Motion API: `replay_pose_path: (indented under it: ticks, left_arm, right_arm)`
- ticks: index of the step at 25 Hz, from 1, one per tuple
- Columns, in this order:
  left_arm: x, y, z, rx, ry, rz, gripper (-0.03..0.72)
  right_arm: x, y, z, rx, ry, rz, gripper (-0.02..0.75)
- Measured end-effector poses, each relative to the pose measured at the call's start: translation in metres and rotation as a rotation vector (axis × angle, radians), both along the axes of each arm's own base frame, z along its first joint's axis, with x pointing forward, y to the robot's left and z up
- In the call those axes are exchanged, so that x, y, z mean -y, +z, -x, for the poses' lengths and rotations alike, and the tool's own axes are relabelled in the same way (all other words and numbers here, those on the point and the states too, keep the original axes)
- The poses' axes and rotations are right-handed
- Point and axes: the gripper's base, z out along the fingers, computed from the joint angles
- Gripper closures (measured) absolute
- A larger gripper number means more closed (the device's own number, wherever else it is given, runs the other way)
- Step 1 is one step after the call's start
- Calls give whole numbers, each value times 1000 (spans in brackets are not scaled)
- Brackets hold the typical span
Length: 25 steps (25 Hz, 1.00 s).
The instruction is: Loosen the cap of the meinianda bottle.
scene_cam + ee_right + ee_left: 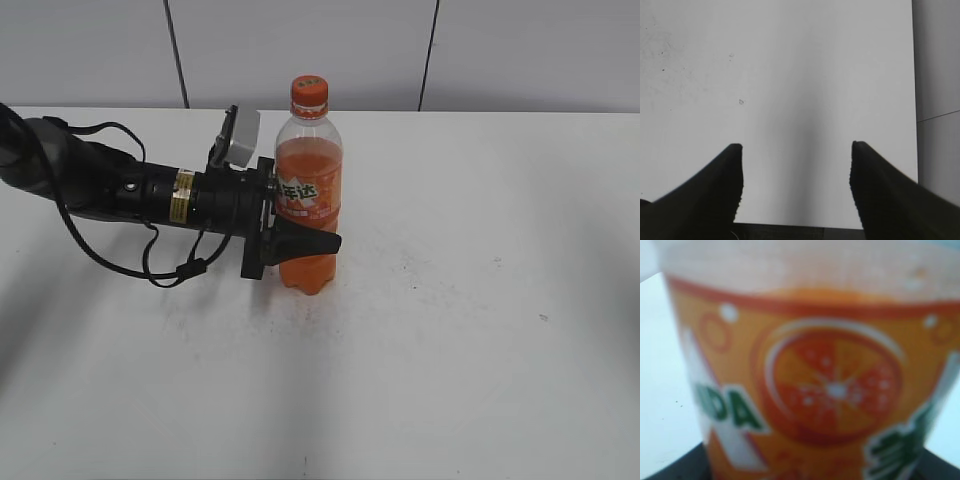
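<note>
The meinianda bottle (308, 195) stands upright on the white table, full of orange drink, with its orange cap (309, 93) on top. My left gripper (300, 235) reaches in from the left and is shut on the bottle's waist, one black finger showing across its front. In the left wrist view the bottle's orange label (830, 385) fills the frame, blurred. My right gripper (796, 165) is open and empty over bare table; it does not show in the exterior view.
The white table (480, 300) has a grey panelled wall behind it. The left arm's black body and cables (120, 200) lie across the table's left side. In the right wrist view the table's edge (914, 100) runs down the right side.
</note>
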Motion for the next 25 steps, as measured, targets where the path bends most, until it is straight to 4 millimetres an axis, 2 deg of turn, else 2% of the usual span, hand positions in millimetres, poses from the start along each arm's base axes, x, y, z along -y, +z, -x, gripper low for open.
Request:
replay_pose_path:
  ticks: [5, 11, 18, 21, 25]
  left_arm:
    - [0, 0, 0, 0, -1, 2, 276]
    - [0, 0, 0, -1, -1, 2, 276]
    - [0, 0, 0, -2, 4, 5, 276]
    - [0, 1, -1, -2, 7, 6, 276]
    - [0, 0, -1, -2, 11, 6, 276]
  right_arm:
    - [-10, 5, -60, -75, -34, -20, 234]
    - [-21, -4, -131, -156, -53, -21, 234]
    - [-32, -16, -199, -217, -67, -17, 234]
    - [-36, -21, -216, -218, -83, -45, 234]
    - [-38, -22, -221, -220, -88, -59, 234]
